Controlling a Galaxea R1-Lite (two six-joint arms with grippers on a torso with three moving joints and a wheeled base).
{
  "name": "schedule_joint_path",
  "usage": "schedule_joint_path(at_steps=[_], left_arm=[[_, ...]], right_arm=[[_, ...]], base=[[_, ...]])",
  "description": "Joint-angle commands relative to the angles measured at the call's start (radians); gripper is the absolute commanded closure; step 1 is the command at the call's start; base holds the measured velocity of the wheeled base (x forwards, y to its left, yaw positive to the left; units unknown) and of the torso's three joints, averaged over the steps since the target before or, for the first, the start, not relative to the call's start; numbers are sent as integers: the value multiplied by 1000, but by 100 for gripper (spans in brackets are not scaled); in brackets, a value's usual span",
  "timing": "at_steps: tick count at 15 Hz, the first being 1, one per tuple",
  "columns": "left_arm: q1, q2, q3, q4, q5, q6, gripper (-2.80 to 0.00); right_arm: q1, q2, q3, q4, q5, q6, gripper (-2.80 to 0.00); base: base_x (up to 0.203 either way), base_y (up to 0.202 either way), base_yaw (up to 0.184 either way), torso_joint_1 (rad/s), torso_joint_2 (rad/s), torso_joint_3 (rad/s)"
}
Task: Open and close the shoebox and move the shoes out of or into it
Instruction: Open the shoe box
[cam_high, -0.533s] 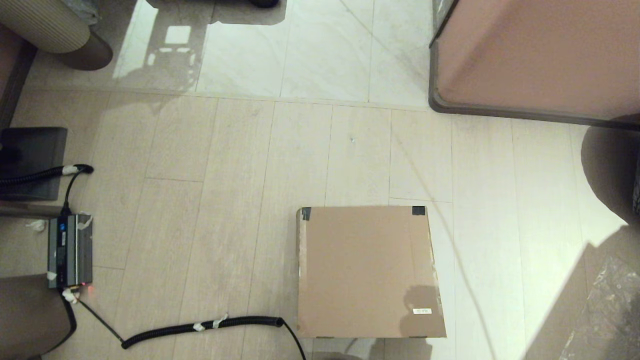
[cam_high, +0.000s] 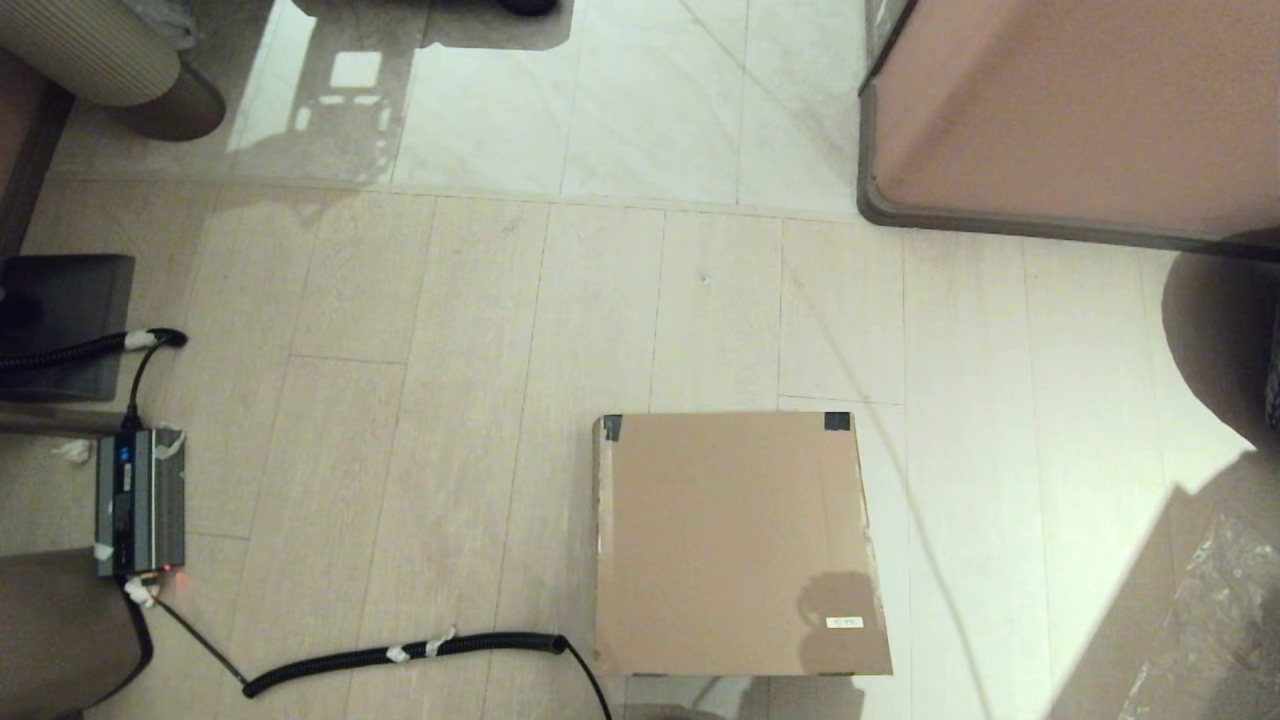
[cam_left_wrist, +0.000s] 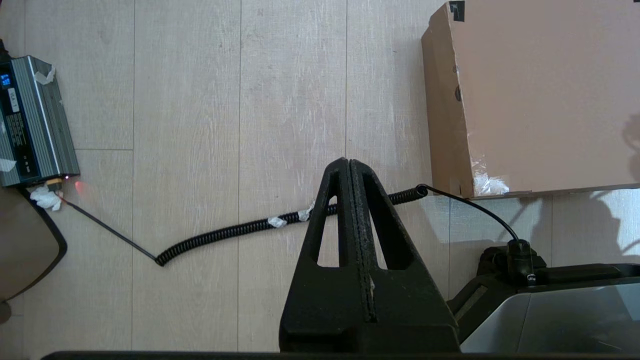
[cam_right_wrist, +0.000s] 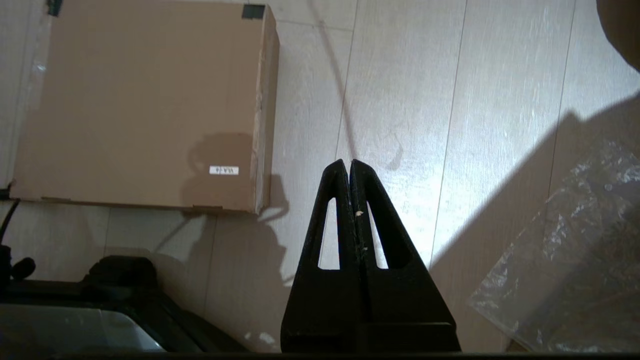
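Note:
The brown cardboard shoebox (cam_high: 735, 545) lies on the floor with its lid flat and closed, dark tape at its two far corners and a small white label (cam_high: 845, 622) near its front right. It also shows in the left wrist view as the shoebox (cam_left_wrist: 540, 95) and in the right wrist view as the shoebox (cam_right_wrist: 140, 105). The shoes are out of view. My left gripper (cam_left_wrist: 348, 161) is shut and empty, above the floor to the box's left. My right gripper (cam_right_wrist: 348, 162) is shut and empty, above the floor to the box's right. Neither gripper shows in the head view.
A coiled black cable (cam_high: 400, 655) runs along the floor from a grey electronic unit (cam_high: 140, 500) at the left to the box's near left corner. A large pinkish-brown block (cam_high: 1080, 110) stands at the far right. Clear plastic wrap (cam_right_wrist: 575, 250) lies at the near right.
The shadow on the box's front right has shifted slightly towards the left. The box itself has not moved.

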Motion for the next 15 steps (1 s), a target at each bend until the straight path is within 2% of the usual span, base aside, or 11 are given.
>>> schedule_joint_path(at_steps=[1, 3, 6, 9, 12, 15], left_arm=[[0, 0, -3, 4, 0, 0, 0], [0, 0, -19, 3, -6, 9, 0], [0, 55, -116, 48, -19, 9, 0], [-18, 287, -246, 42, -46, -20, 0], [-41, 567, -361, -30, -64, -115, 0], [-51, 815, -430, -174, -89, -240, 0]], right_arm=[[-2, 1, -13, 27, -3, 0, 0], [-2, 0, -29, 41, -16, -1, 0], [-2, 71, -134, 158, -34, 0, 0], [-2, 332, -247, 157, -35, 80, 0], [-2, 570, -356, 117, -33, 201, 0], [-1, 708, -402, 64, -4, 254, 0]], base=[[0, 0, 0, 0, 0, 0], [0, 0, 0, 0, 0, 0], [0, 0, 0, 0, 0, 0], [0, 0, 0, 0, 0, 0], [0, 0, 0, 0, 0, 0], [0, 0, 0, 0, 0, 0]])
